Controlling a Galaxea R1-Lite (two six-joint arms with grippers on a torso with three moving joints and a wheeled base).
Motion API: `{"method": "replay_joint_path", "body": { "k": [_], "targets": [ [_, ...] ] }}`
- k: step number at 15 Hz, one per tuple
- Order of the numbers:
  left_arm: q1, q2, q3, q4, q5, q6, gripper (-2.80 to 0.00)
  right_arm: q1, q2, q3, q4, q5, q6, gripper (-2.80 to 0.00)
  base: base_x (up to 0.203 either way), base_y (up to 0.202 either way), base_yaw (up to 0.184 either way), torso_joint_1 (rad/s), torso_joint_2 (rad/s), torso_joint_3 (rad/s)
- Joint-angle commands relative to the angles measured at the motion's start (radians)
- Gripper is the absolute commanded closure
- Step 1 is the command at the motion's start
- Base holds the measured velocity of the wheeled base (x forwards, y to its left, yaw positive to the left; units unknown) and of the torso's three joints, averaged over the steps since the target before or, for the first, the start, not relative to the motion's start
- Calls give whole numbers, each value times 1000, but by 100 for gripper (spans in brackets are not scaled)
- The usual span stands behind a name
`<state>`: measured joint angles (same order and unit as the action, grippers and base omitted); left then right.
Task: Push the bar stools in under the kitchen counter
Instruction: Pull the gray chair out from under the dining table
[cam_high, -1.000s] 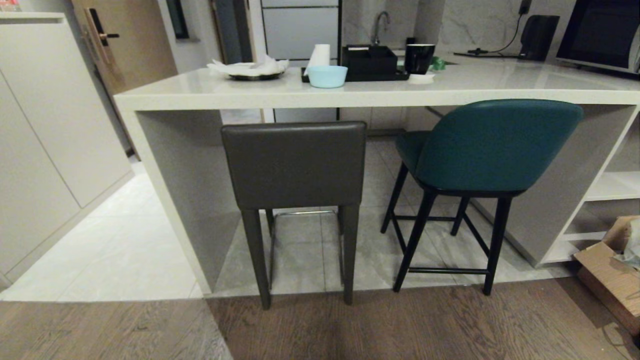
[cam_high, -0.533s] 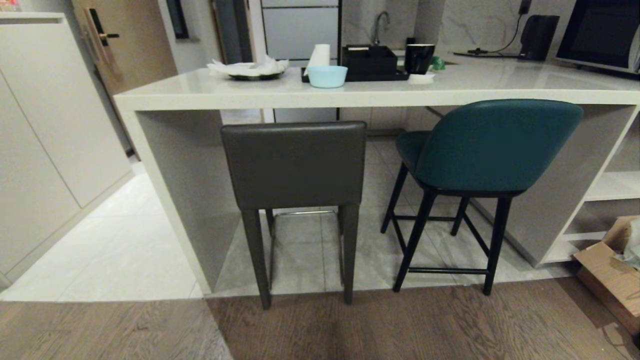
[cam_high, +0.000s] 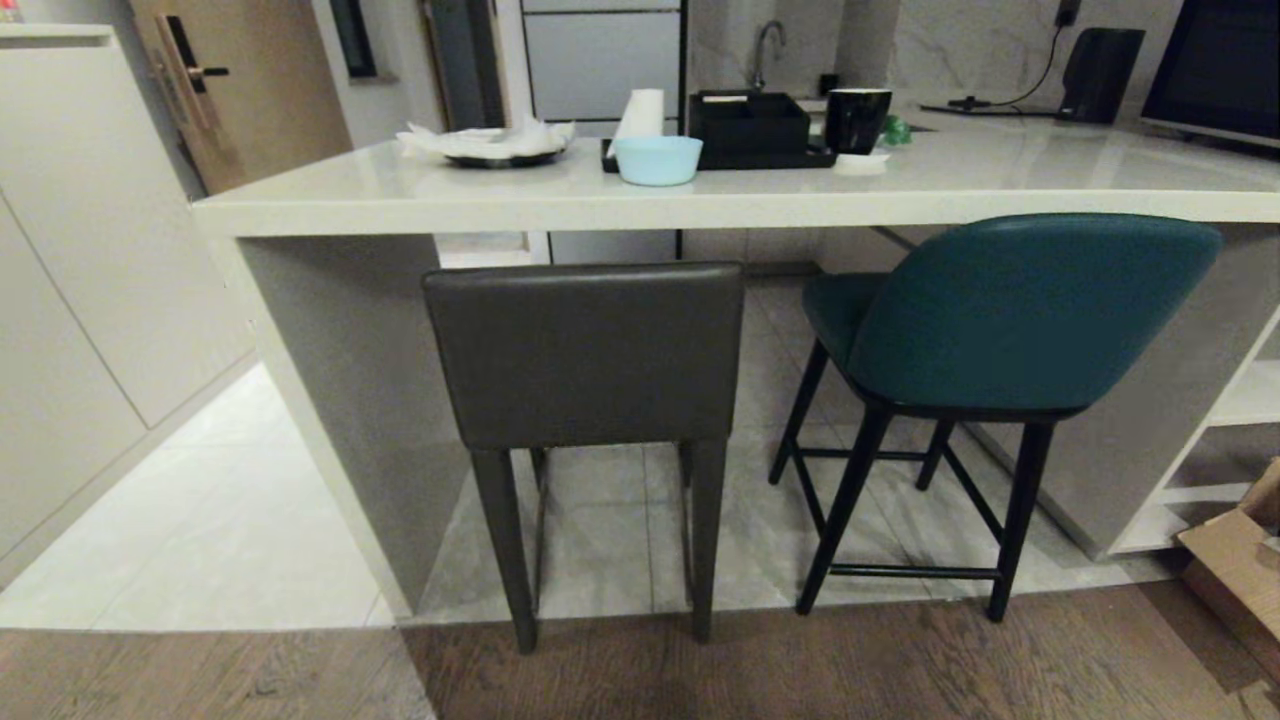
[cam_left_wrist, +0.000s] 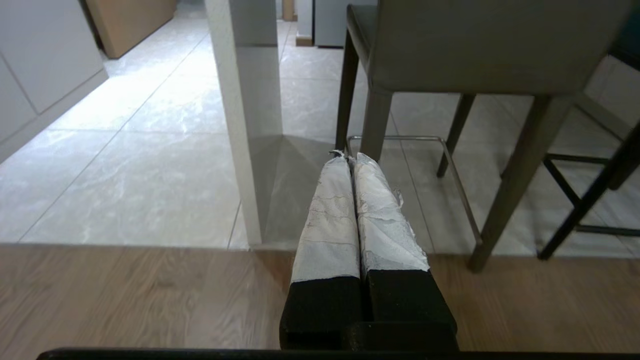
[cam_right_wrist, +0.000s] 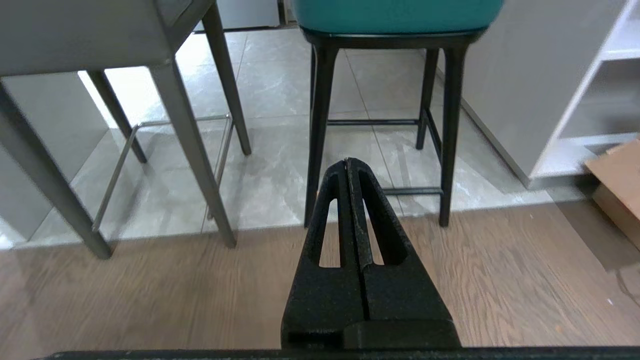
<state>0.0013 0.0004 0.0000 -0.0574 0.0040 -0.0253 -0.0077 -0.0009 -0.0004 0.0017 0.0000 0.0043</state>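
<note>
1. The dark grey leather bar stool with a boxy square back (cam_high: 585, 355) stands at the left end of the kitchen counter, its back just in front of the counter's front edge and its rear tapered legs on the wood floor strip.
2. The teal bar stool with a curved shell back and thin black legs (cam_high: 1020, 310) stands to its right, turned slightly, its seat partly under the tabletop.
3. The off-white glossy stone tabletop (cam_high: 950, 185) runs across the head view on a matching slab side panel (cam_high: 340, 380) at its left end, with open white shelves (cam_high: 1235, 400) at its right.
4. On the tabletop sit a pale blue bowl (cam_high: 655, 160), a black tray with a box (cam_high: 750, 130), a black cup (cam_high: 857, 120) and a plate of crumpled paper (cam_high: 490, 145).
5. Grey marbled tiles (cam_high: 230, 520) lie under and beside the counter; brown wood planks (cam_high: 900, 670) lie nearer, and a cardboard box (cam_high: 1235, 570) sits at the right.
6. The left gripper (cam_left_wrist: 348, 159), its fingers wrapped in white, is pressed together, empty, low above the wood floor, clear of the grey stool.
7. The right gripper (cam_right_wrist: 348, 162), black, is likewise closed on nothing, aimed at the teal stool's legs without touching.
</note>
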Motion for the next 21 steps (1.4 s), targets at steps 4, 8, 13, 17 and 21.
{"method": "replay_joint_path", "body": {
  "k": [4, 8, 13, 17, 21],
  "targets": [
    [0, -2, 18, -1, 1, -1, 0, 0, 1, -1, 0, 0, 0, 0, 192, 0, 2, 5, 5, 2],
    [0, -2, 18, -1, 1, -1, 0, 0, 1, -1, 0, 0, 0, 0, 193, 0, 3, 3, -2, 1],
    [0, -2, 18, -1, 1, -1, 0, 0, 1, -1, 0, 0, 0, 0, 194, 0, 2, 4, 2, 2],
    [0, -2, 18, -1, 1, -1, 0, 0, 1, -1, 0, 0, 0, 0, 55, 0, 1, 4, 2, 2],
    [0, -2, 18, -1, 1, -1, 0, 0, 1, 0, 0, 0, 0, 0, 0, 0, 0, 0, 0, 0]
  ]
}}
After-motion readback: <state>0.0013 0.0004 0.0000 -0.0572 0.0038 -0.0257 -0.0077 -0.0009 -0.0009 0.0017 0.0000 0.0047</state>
